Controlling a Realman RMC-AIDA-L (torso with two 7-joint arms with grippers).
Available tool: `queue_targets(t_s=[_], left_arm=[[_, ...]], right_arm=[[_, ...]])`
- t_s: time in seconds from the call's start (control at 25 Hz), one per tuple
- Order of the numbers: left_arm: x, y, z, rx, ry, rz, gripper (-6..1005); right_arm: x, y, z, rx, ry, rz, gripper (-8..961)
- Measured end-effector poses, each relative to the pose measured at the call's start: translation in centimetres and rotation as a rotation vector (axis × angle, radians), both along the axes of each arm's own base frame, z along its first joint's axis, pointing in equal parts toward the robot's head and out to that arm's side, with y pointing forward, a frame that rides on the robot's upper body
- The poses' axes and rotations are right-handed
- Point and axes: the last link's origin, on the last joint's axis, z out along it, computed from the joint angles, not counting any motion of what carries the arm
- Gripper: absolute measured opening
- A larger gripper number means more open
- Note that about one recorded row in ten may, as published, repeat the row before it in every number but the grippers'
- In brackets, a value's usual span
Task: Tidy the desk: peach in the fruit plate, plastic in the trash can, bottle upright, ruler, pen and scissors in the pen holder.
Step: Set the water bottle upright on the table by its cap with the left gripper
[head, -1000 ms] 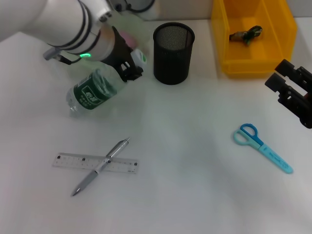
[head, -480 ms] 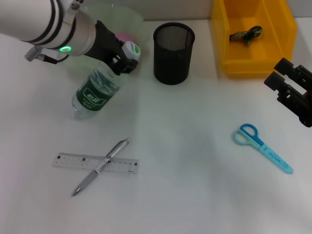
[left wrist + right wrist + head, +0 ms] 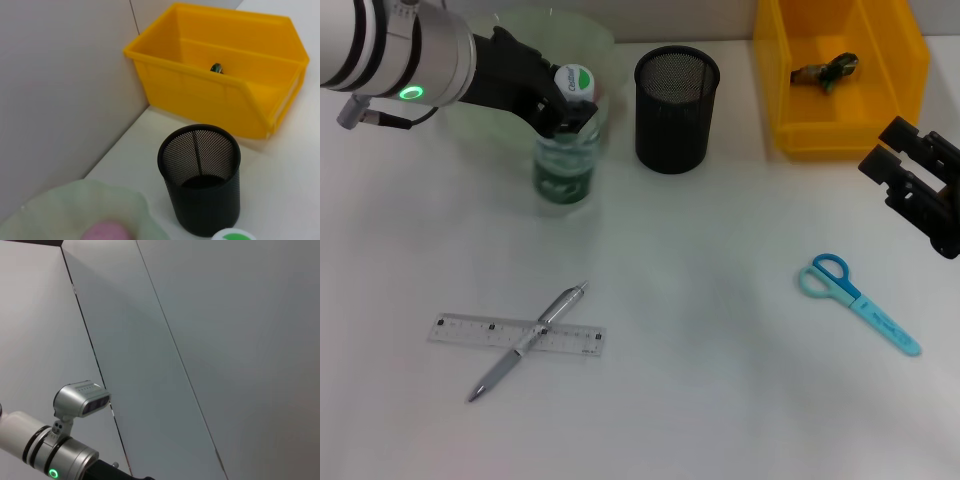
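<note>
My left gripper is shut on the neck of a clear bottle with a green label and white cap; the bottle stands nearly upright on the table. Its cap edge shows in the left wrist view. Behind it sits the pale green fruit plate with a pink peach. The black mesh pen holder stands to its right. A clear ruler lies under a silver pen at the front left. Blue scissors lie at the right. My right gripper is parked at the right edge.
A yellow bin at the back right holds a crumpled piece of plastic. The bin also shows in the left wrist view, behind the pen holder. A wall runs behind the table.
My left gripper has swung the bottle from lying tilted on the table up to nearly upright, moving back toward the plate. The right arm has not moved.
</note>
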Motion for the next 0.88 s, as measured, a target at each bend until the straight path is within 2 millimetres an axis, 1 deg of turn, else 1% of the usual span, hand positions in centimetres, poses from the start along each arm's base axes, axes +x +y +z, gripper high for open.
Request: queue_targets(t_s=[0.16, 0.36, 0.88], left_arm=[[-0.1, 0.0, 0.2, 0.020, -0.028, -0.003, 479], [-0.7, -0.1, 0.1, 0.032, -0.034, 0.006, 488], [-1.1, -0.1, 0.0, 0.033, -0.033, 0.006, 512]], right_arm=[[0.0, 0.0, -0.1, -0.004, -0.001, 0.002, 594], [0.0, 0.0, -0.1, -0.006, -0.001, 0.002, 594], [0.1, -0.2, -0.2, -0.010, -0.001, -0.002, 594]])
